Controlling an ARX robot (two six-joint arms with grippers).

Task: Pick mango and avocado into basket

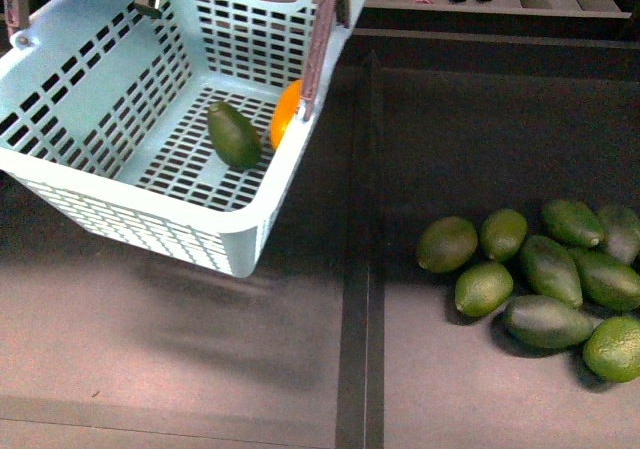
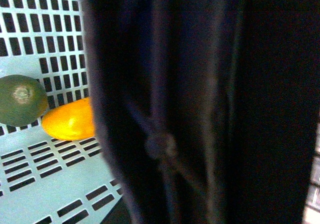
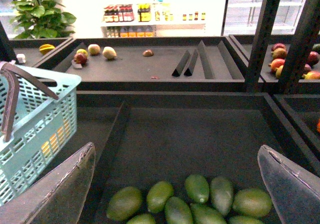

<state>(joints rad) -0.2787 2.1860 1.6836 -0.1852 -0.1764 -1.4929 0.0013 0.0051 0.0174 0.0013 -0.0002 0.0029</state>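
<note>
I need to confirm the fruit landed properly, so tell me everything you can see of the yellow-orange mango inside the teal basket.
The smooth, oblong yellow-orange mango has glossy, unblemished skin with no red. It lies on its side on the slotted floor of the pale teal plastic basket, against a side wall, partly hidden in the front view by the brown hinged handle. In the left wrist view, it sits right beside the dark green egg-shaped avocado, apparently touching it. No gripper holds it.

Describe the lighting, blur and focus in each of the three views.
Front view: dim, even light, the basket casting a soft shadow on the dark shelf. Left wrist view: a dark, blurred shape fills most of it; avocado and mango reasonably clear. Right wrist view: background shop overexposed, near fingers soft.
</note>
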